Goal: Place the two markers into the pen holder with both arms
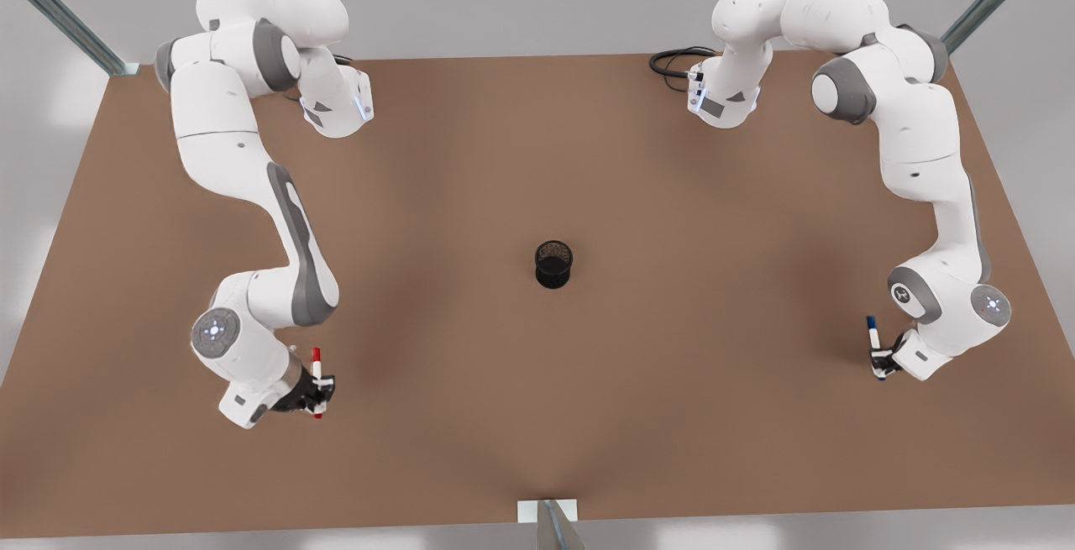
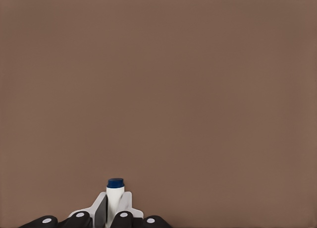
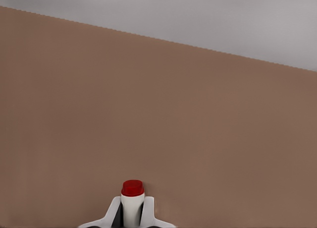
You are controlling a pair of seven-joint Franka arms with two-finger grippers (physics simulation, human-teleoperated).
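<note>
Black fingers of the left gripper point(image 1: 879, 361) are closed on the blue-capped marker point(image 1: 873, 333), seen at the front view's right with the barrel pinched about midway and the dark cap pointing away from the near table edge; the left wrist view shows the same marker point(image 2: 115, 196) rising between the pads with its blue end uppermost. On the front view's left, the right gripper point(image 1: 320, 389) is likewise clamped on the red-capped marker point(image 1: 317, 363), cap end up-picture and a red tip showing just past the fingers, and the right wrist view shows that white barrel point(image 3: 132, 203) seated between the jaws. Both markers look light, stiff and smooth, so a mid-barrel pinch should carry them easily, though a slick round barrel could pivot or slide in the grip if swung fast; a firm, square hold near the middle seems the sensible place. Outward from the grippers lies the brown table point(image 1: 537, 416), and in its middle, well apart from either hand, stands the pen holder point(image 1: 553, 264), a small black mesh cup, upright and with nothing visible in it. It looks light too, and being shorter than a marker it could tip if a marker is dropped in at a slant or knocks the rim, so each should go in nearly upright.
</note>
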